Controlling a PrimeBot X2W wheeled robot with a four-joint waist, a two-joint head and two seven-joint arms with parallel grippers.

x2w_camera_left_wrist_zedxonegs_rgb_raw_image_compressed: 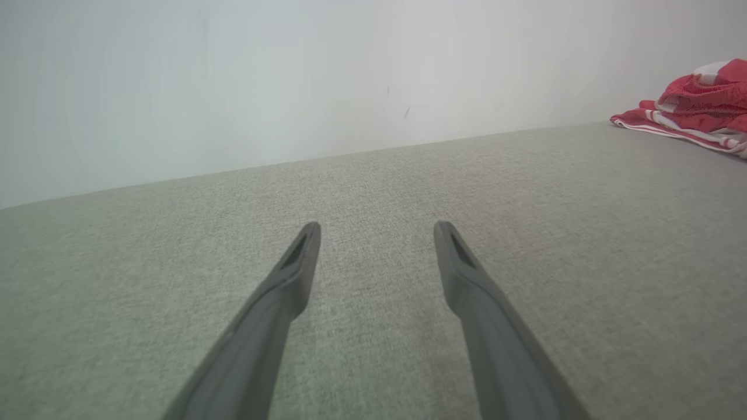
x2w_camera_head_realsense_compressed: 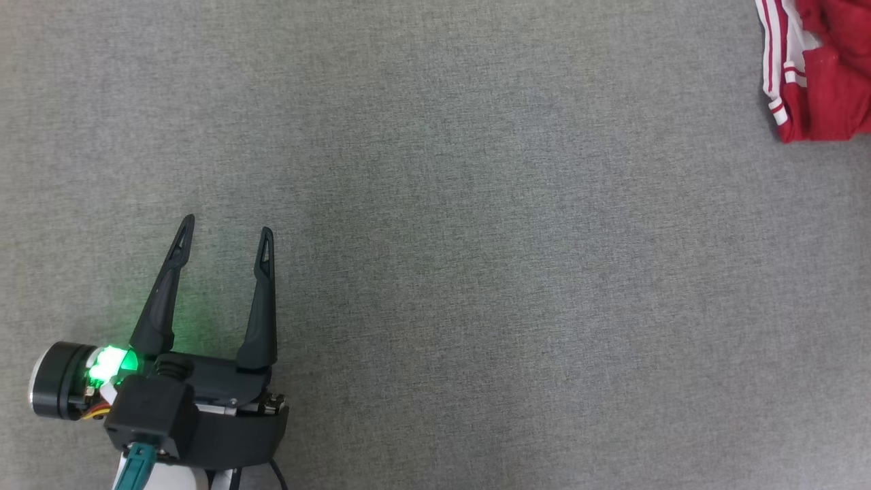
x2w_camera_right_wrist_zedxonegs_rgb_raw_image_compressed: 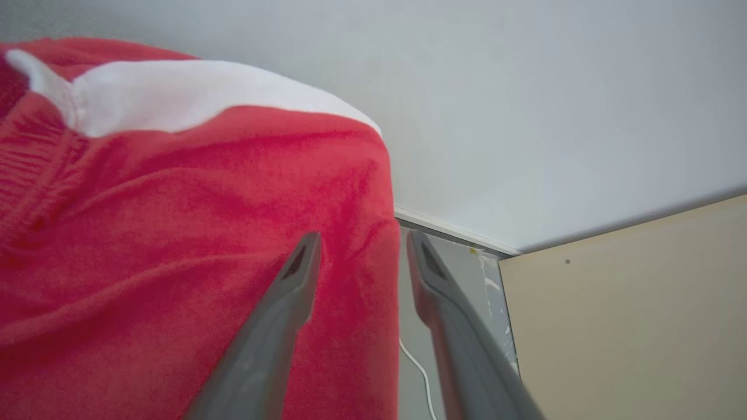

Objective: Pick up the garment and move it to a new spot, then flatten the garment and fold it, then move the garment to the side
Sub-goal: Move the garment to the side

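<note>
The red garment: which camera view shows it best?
The left wrist view: the garment shows as a crumpled heap on the grey surface, though far off. The head view cuts it off at the frame's corner; the right wrist view is too close for its outline.

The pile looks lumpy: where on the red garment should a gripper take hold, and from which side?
Probably the white-striped edge of the red garment, approached from the grey surface on its left in the head view: that edge lies flat and exposed, while the rest is heaped.
</note>
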